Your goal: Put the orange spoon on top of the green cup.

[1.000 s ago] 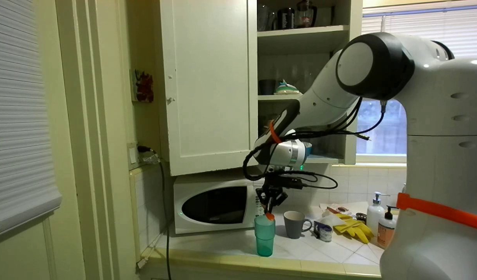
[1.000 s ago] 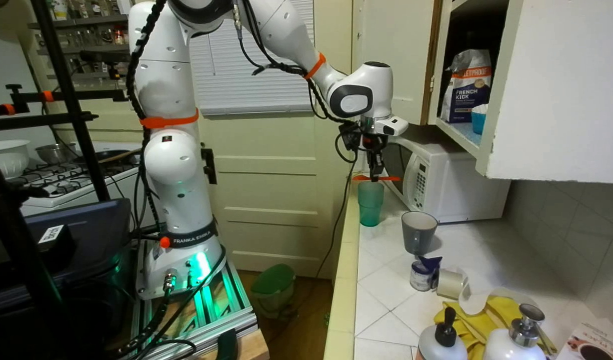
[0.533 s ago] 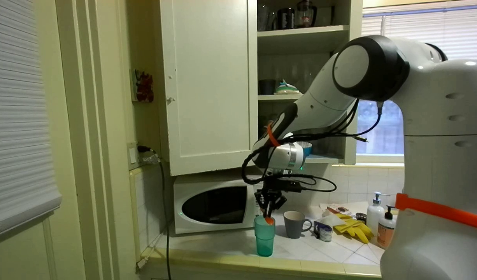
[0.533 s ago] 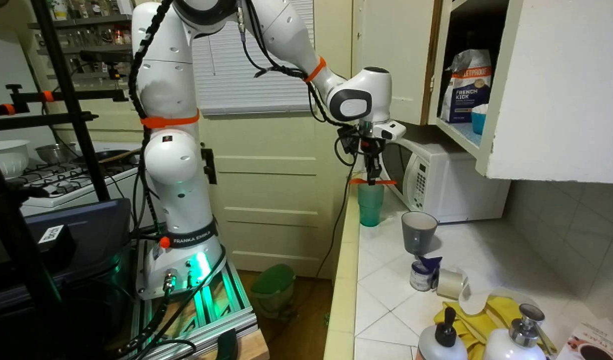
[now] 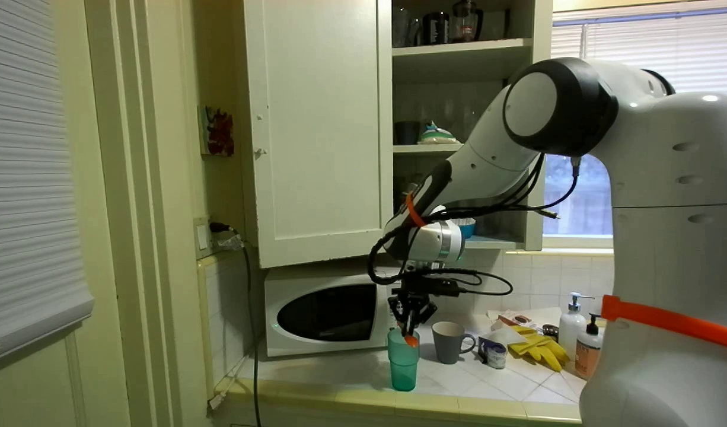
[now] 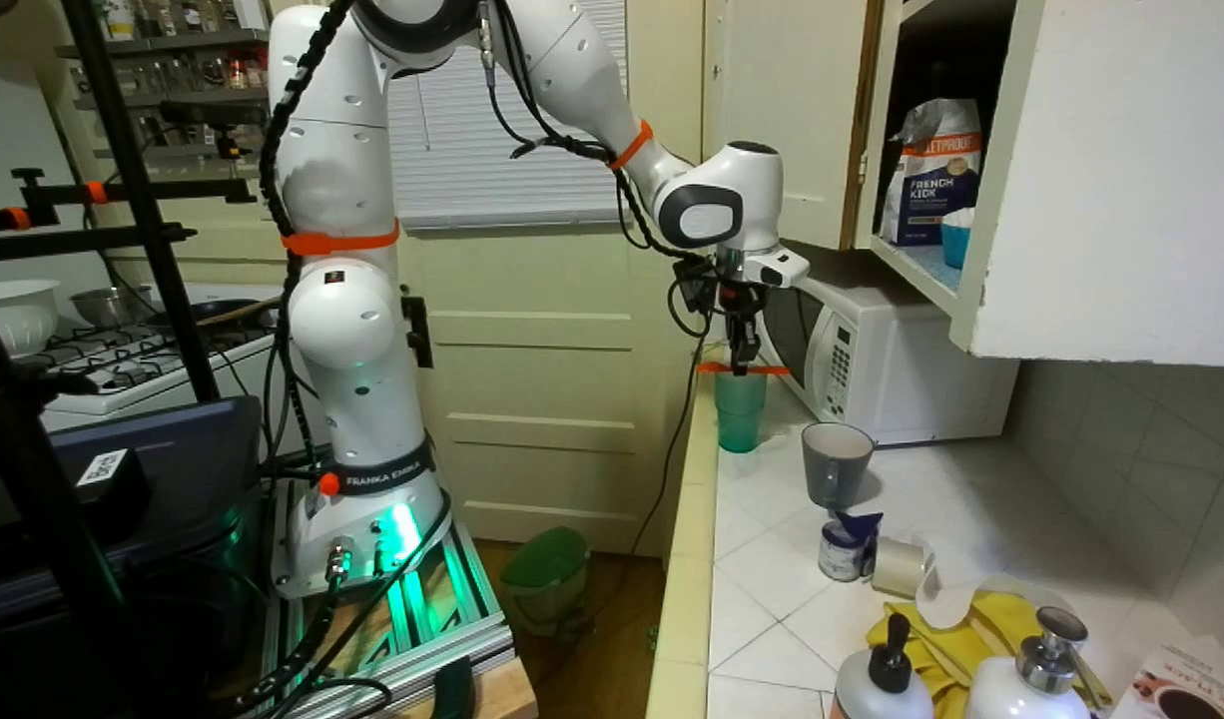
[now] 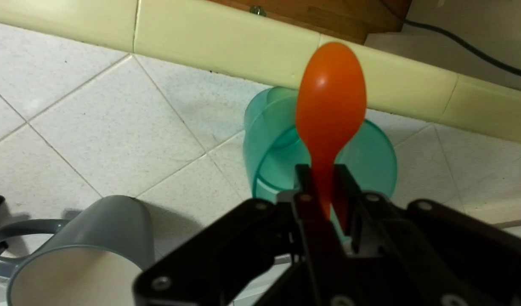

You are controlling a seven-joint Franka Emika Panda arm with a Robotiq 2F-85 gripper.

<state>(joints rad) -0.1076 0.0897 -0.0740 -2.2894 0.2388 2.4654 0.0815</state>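
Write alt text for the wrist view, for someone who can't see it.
Black jaws grip an orange spoon by its handle over a green cup; whether spoon touches cup is unclear. The cup stands on white tiles near a yellow counter edge, with a gray mug at lower left.

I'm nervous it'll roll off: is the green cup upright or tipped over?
Upright: in both exterior views the green cup stands base-down on the counter, and the wrist view looks into its mouth.
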